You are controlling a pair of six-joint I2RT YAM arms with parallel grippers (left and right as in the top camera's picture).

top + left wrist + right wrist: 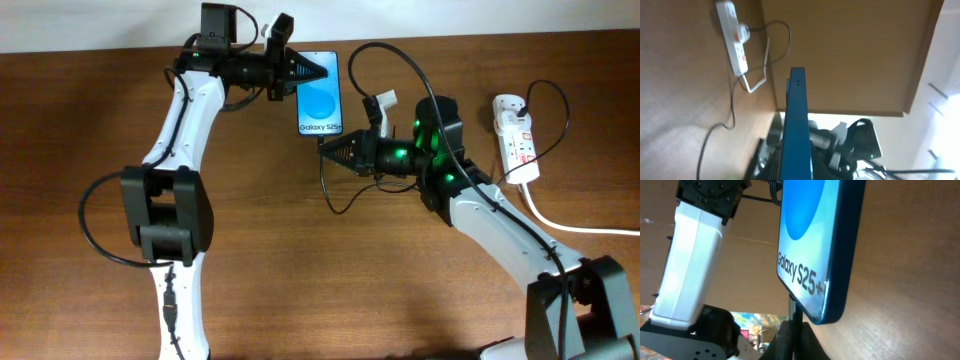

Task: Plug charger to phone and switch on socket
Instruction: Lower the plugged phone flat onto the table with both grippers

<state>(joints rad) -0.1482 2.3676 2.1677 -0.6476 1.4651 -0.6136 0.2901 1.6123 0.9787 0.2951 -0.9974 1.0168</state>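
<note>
Phone (322,100) up at 12 o'clock, pinched tight in the left gripper (314,72) to keep it still. Tip of the charger (323,175) plugged into the phone's 6 o'clock end, the right gripper opening to let it go. Over at 3 o'clock, the socket (515,135).

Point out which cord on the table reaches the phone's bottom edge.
The thin black charger cable, which runs up through the right gripper to the phone. The thick white cord only leaves the socket and runs out of the overhead view.
</note>
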